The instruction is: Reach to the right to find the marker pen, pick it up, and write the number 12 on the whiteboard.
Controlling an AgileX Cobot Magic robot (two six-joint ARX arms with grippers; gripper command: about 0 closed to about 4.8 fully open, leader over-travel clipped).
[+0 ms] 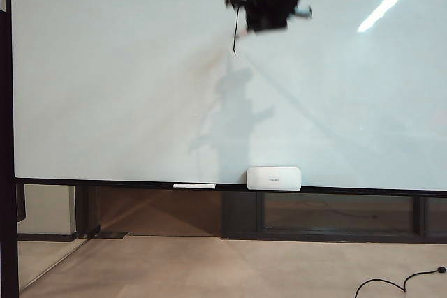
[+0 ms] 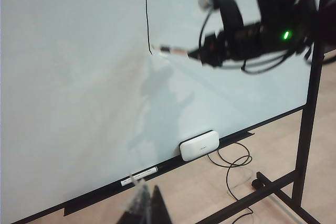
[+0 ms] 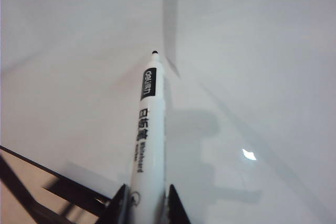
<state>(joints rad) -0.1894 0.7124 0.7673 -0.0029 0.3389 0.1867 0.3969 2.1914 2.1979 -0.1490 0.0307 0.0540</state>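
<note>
The right gripper [image 3: 143, 203] has its jaws pinched on the marker pen [image 3: 148, 129], whose dark tip is just off the whiteboard [image 1: 105, 88] high up, right of the middle, at the lower end of a thin black vertical stroke [image 2: 147, 22]. Only that one stroke of the number 12 shows. On the board's bottom rail sit a white rounded box [image 1: 274, 178] and, to its left, a long thin white bar [image 1: 194, 185]. The left gripper [image 2: 144, 208] is well apart from the board; whether its jaws are spread I cannot tell.
</note>
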